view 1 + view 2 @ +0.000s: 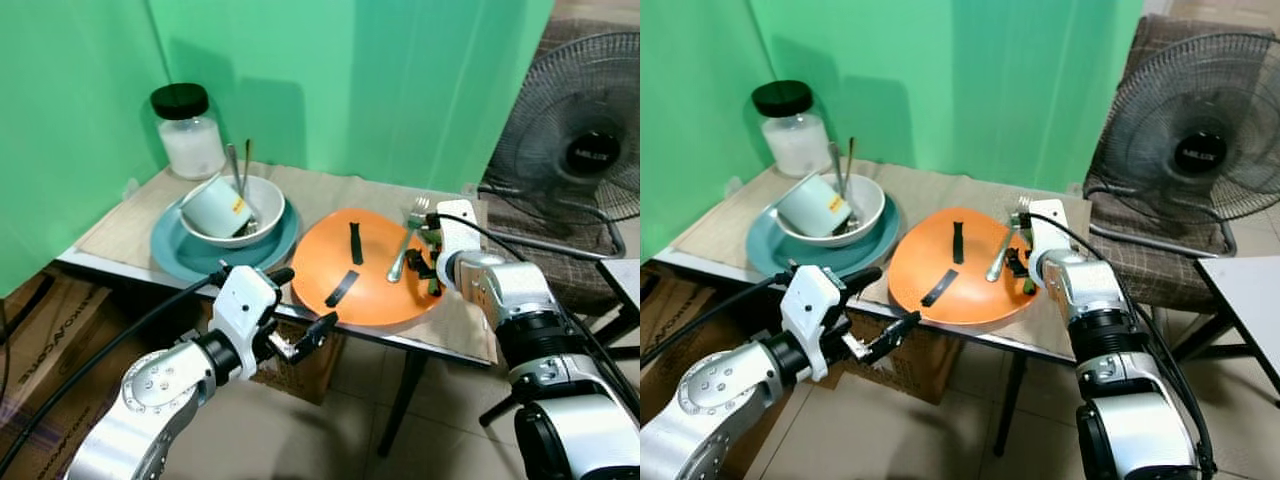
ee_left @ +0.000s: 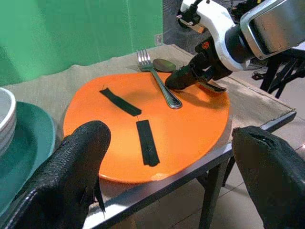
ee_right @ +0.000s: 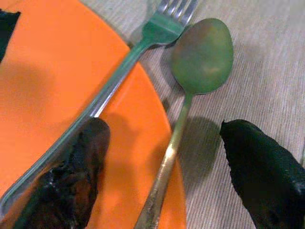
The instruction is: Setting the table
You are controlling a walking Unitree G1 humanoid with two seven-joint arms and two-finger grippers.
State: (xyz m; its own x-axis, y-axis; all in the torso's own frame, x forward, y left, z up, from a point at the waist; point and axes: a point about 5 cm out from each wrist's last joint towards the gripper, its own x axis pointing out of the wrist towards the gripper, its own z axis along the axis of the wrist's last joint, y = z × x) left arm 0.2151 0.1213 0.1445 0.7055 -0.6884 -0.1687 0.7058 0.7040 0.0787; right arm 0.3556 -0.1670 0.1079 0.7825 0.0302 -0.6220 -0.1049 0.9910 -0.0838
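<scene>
Your right gripper (image 3: 162, 176) sits low over the far right edge of the orange plate (image 1: 370, 290) with its fingers spread wide, straddling the spoon (image 3: 190, 90); one fingertip touches the fork (image 3: 119, 86) handle on the plate. Fork and spoon lie side by side, long axes running away from you, tines and bowl pointing toward the green wall, the fork handle on the plate and the spoon handle across its rim, with the bowl on the mat (image 1: 330, 192). Your left gripper (image 1: 300, 315) hangs wide open and empty off the table's (image 1: 100, 262) near edge, facing the plate.
</scene>
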